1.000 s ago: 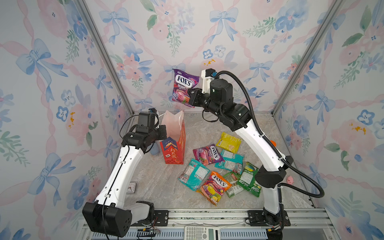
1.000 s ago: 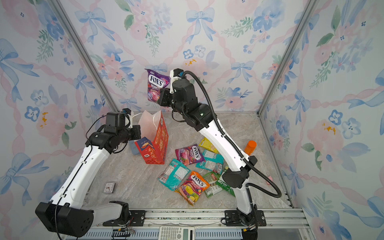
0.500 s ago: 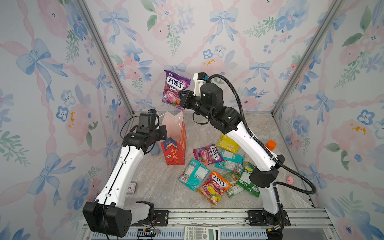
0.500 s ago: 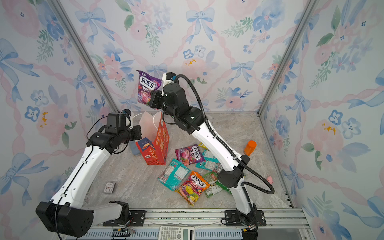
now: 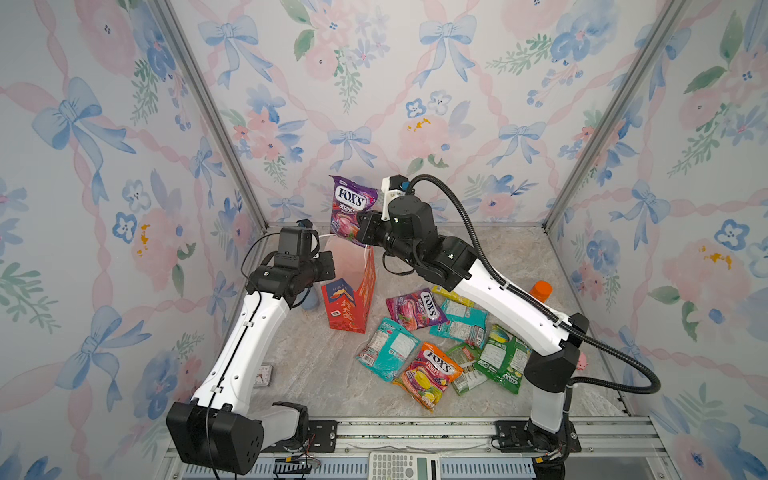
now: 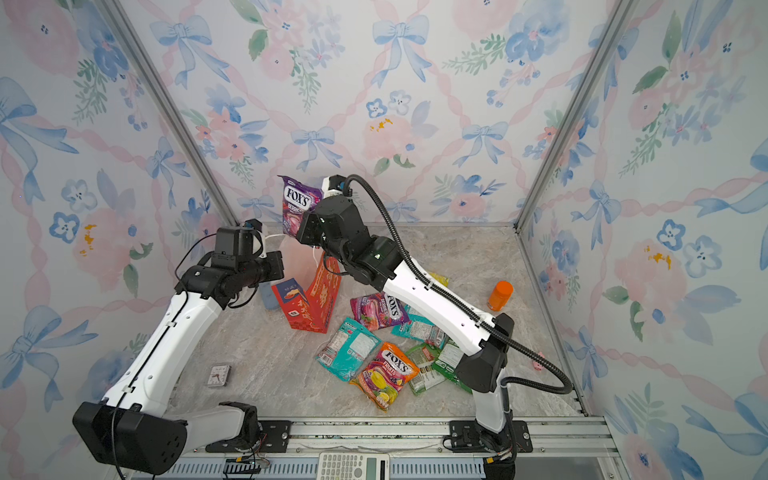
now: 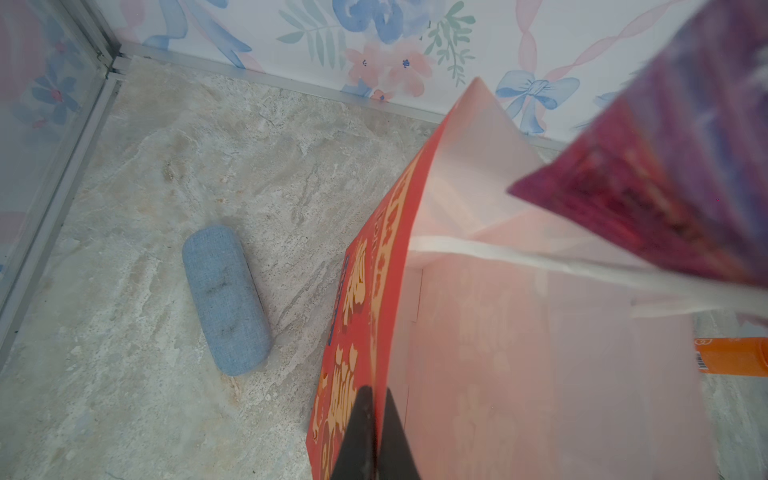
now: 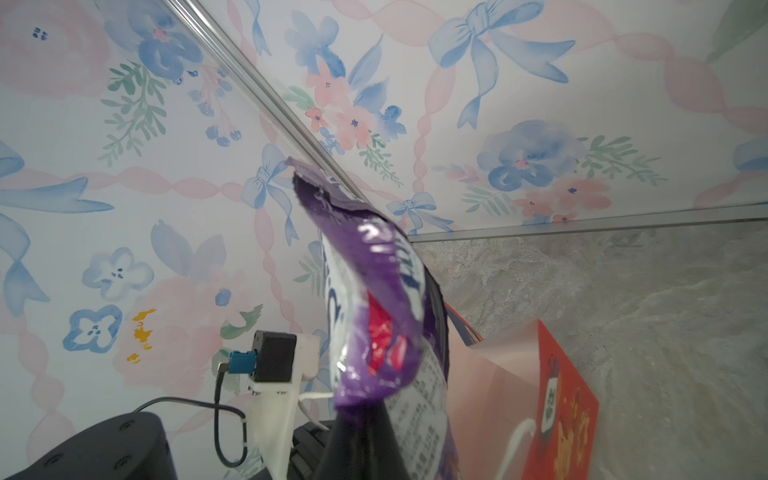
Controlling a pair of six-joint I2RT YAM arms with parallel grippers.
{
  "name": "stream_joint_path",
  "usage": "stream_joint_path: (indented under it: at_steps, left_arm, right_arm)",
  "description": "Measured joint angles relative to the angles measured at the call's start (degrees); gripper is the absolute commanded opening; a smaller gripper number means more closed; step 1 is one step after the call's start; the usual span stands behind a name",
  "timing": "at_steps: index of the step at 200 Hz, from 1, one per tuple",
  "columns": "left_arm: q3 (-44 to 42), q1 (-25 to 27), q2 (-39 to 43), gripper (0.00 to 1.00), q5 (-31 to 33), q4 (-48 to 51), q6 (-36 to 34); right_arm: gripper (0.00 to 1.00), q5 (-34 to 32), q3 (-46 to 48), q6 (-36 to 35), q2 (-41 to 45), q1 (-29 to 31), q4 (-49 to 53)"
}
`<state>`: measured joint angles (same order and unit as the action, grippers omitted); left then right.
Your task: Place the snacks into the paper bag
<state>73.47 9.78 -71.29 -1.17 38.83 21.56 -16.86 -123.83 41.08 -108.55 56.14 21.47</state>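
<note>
Right fingers (image 8: 354, 451) pinching glossy purple FOX'S packet (image 5: 351, 206), upright

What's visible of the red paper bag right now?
The paper bag is red paper with gold-orange characters, a blue panel on one narrow side, a pale inside and white rope handles. It stands upright on the table, mouth open, left of the loose packets. The left gripper is shut on its rim. The purple packet in the shut right gripper hangs over the mouth; contact is unclear.

glossy plastic purple packet (image 5: 351, 203); matt red paper bag (image 5: 366, 291); blue woven-cloth case (image 7: 224, 299); veined stone-look floor (image 5: 324, 374).
</note>
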Motion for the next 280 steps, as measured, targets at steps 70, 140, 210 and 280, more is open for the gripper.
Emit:
stream_joint_path:
  at_steps: [70,140,210,280]
  left_arm:
    - [-0.3,0.0,0.0,0.0,0.1,-0.2,0.2]
    - [-0.9,0.0,1.4,0.0,1.0,-0.5,1.8]
    - [-2.6,0.0,4.3,0.0,3.0,-2.6,4.2]
    - [-3.1,0.0,4.9,0.0,4.0,-3.4,5.6]
  right_arm:
    - [0.0,-6.4,7.7,-2.3,6.3,0.6,-4.6]
    - [0.0,-5.6,11.0,-2.1,7.1,0.8,-2.9]
    - [0.0,1.2,11.8,1.2,7.1,0.9,0.7]
    - [0.0,8.8,11.3,3.7,5.2,0.4,4.6]
